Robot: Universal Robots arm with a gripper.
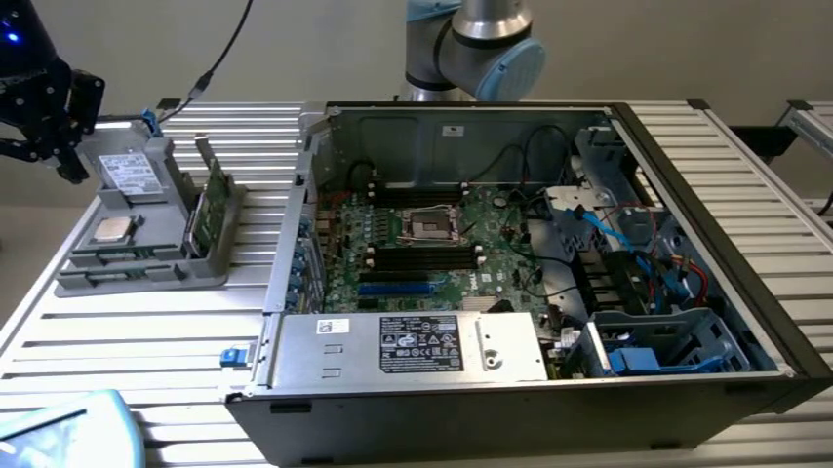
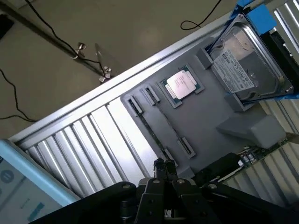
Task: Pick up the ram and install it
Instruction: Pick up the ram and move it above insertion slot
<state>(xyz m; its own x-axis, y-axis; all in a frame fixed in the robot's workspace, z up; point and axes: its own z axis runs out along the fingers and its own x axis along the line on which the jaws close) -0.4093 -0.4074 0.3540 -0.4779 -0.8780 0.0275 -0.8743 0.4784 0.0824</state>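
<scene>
Slatted metal table point(image 1: 143, 331): grey tray point(image 1: 131, 278) holding upright ram point(image 1: 209, 210); gripper point(image 2: 164, 164) beside tray, fingers closed, empty.

We see an arm point(image 1: 471, 44) of silver-grey tubing with pale blue joint caps. Our gripper point(image 2: 163, 164) is matte black and angular, and a small blue light point(image 1: 12, 38) glows on its black housing.
</scene>
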